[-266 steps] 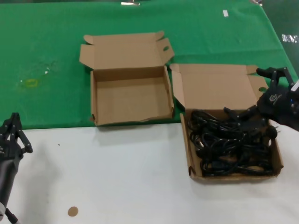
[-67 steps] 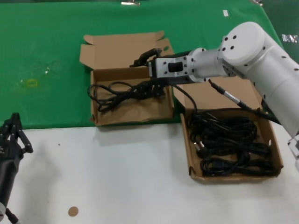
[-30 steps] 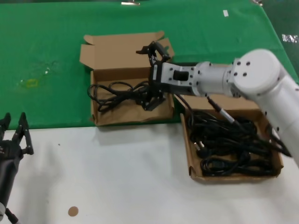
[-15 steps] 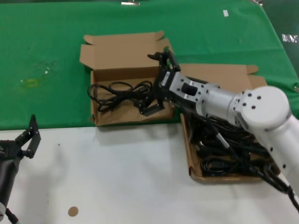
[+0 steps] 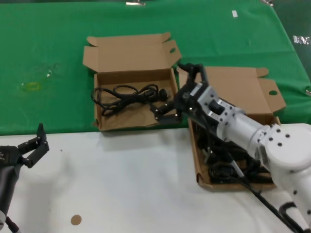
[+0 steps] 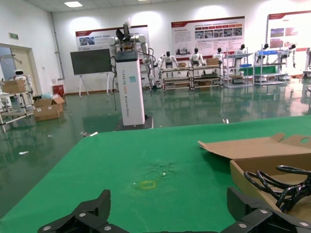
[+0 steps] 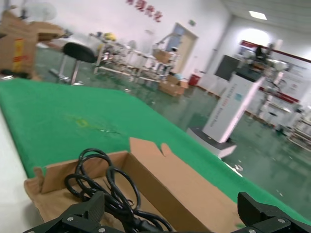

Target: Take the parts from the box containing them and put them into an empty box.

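Jaws of the right gripper (image 5: 176, 91) are standing wide apart and holding nothing, just above the wall where the two boxes meet; I judge that the fingers are spread like this because one cord (image 5: 127, 95) is already lying delivered in the left box (image 5: 130, 123). This cord is resting as a loose bundle across the floor of that box, with its coils toward the box's left wall and its plug end toward the right wall, close under the open fingers. The right arm is reaching from the right side of the head view, stretched low and slanting over the right box (image 5: 287, 155), so it is covering most of the remaining cords (image 5: 228, 171) that are lying piled in there. It seems the arm is placed so for going back to this pile for the next cord. The left gripper (image 5: 30, 148) is waiting at the near left edge of the white counter (image 5: 126, 184), well apart from both boxes, and its jaws are also open and empty.
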